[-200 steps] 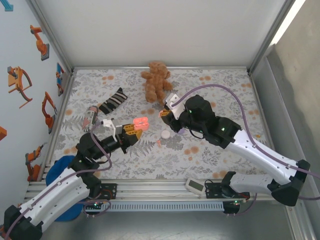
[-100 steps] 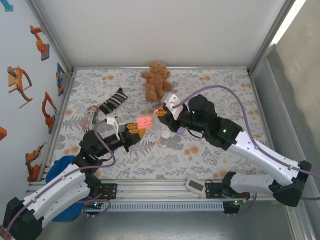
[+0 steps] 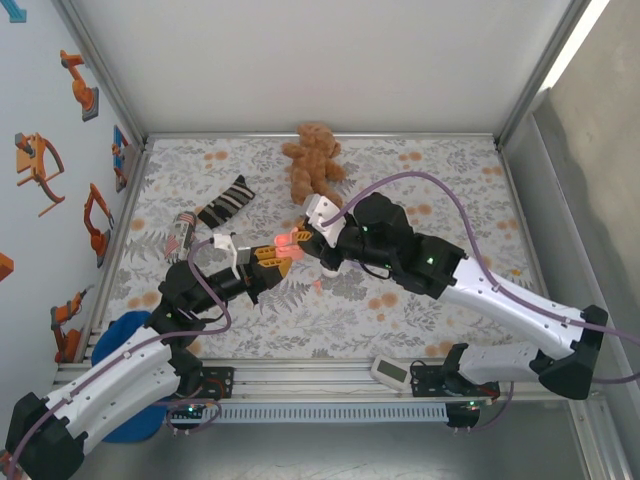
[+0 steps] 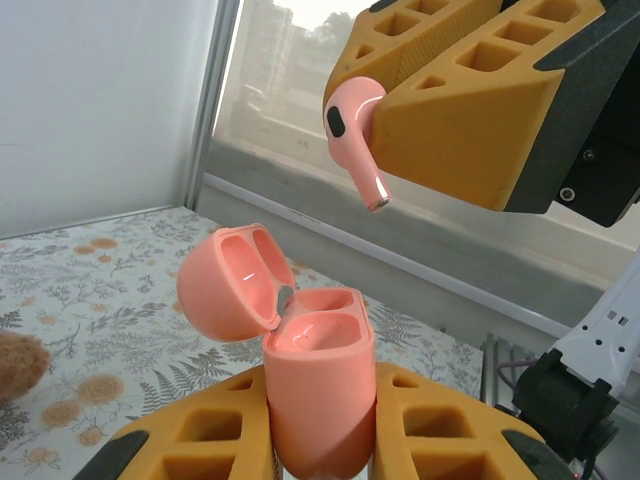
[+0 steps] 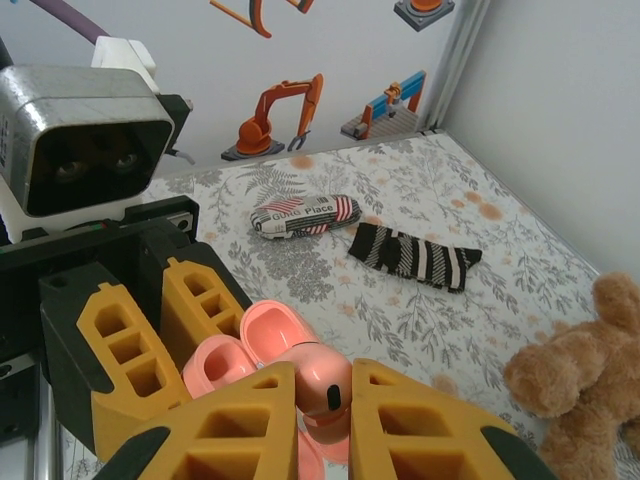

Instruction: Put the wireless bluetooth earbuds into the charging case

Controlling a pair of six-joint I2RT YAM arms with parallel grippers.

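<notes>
Floral bench [image 3: 440, 180] unchanged; right tool [image 5: 322, 400], clamping pink earbud [image 4: 352, 130], had closed in above open charging case [image 4: 318, 390] gripped by left tool [image 3: 268, 258]; lined up for insertion, not seated yet.

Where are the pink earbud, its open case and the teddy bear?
pink earbud [image 4: 351, 113], left wrist view, on its rounded head.
open case [image 4: 318, 395], left wrist view, on its front wall.
teddy bear [image 3: 312, 165], top external view, its belly.

A brown teddy bear [image 3: 312, 160], a striped sock [image 3: 226, 201] and a small labelled tube [image 3: 181, 229] lie on the floral mat [image 3: 450, 172].
</notes>
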